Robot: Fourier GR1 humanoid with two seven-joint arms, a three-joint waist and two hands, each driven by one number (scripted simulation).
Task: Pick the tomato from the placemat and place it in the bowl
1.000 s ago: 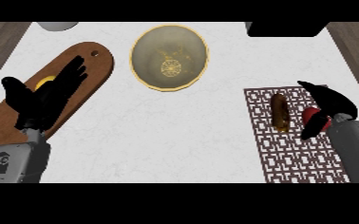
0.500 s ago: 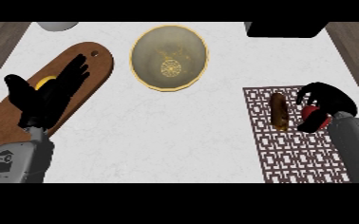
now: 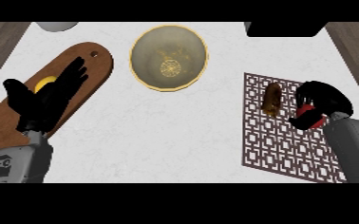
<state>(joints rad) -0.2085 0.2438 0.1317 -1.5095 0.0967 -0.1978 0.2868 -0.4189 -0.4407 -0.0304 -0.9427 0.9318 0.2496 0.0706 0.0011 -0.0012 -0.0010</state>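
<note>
A red tomato (image 3: 311, 114) lies on the brown lattice placemat (image 3: 280, 147) at the right; only a small red part of it shows. My right hand (image 3: 324, 100) is over it with its fingers curled round it. The olive bowl (image 3: 169, 58) with a yellow rim and a gold pattern inside stands at the top centre of the white counter, well to the left of that hand. My left hand (image 3: 46, 97) rests open at the left edge, fingers up, over the wooden board.
A brown oblong object (image 3: 273, 98) lies on the placemat just left of my right hand. A wooden cutting board (image 3: 91, 69) at the left carries a yellow item (image 3: 45, 83). A dark box (image 3: 284, 29) and a grey object (image 3: 57, 26) sit at the counter's far edge.
My right hand has curled its fingers down over the tomato and hides more of it. The left hand has stayed put.
</note>
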